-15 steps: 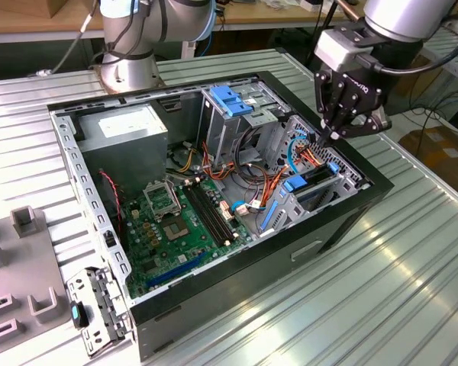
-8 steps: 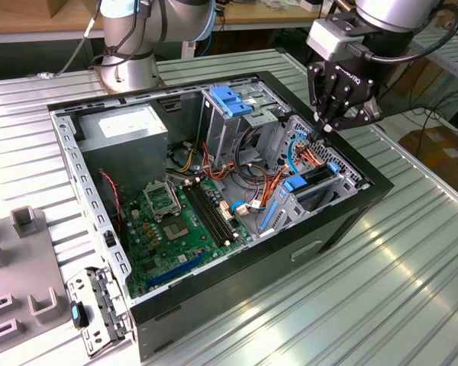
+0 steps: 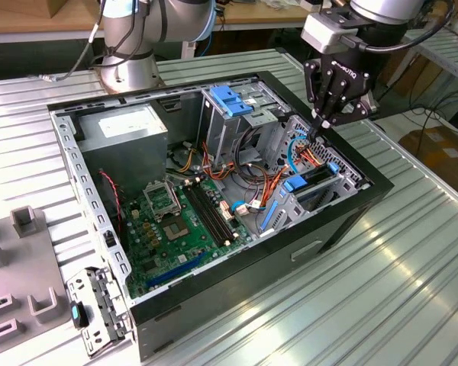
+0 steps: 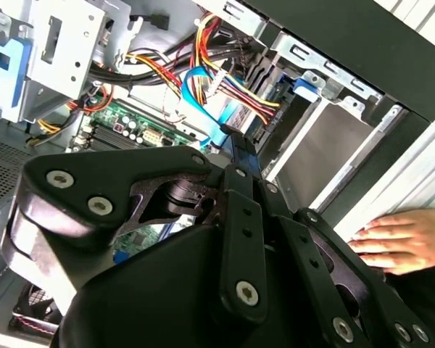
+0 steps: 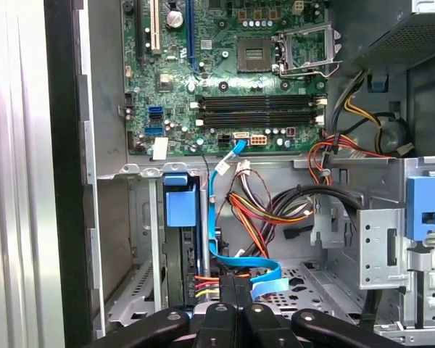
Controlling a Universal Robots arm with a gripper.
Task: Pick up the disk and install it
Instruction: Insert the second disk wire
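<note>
Disk (image 3: 314, 181) seated upright in case bay; hand (image 3: 318, 131) clenched above it; second wrist view adds person's hand (image 4: 399, 241).

Ribbed metal table (image 3: 382, 290) (silvery) under open computer case (image 3: 290, 252), grey fixture (image 3: 15, 282).

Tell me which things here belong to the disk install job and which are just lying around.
Job: the disk, sitting in a bay of the open computer case; the gripper, shut, close above it.
Lying about: the loose metal bracket and grey fixture on the table; a person's hand resting by the case edge.
</note>
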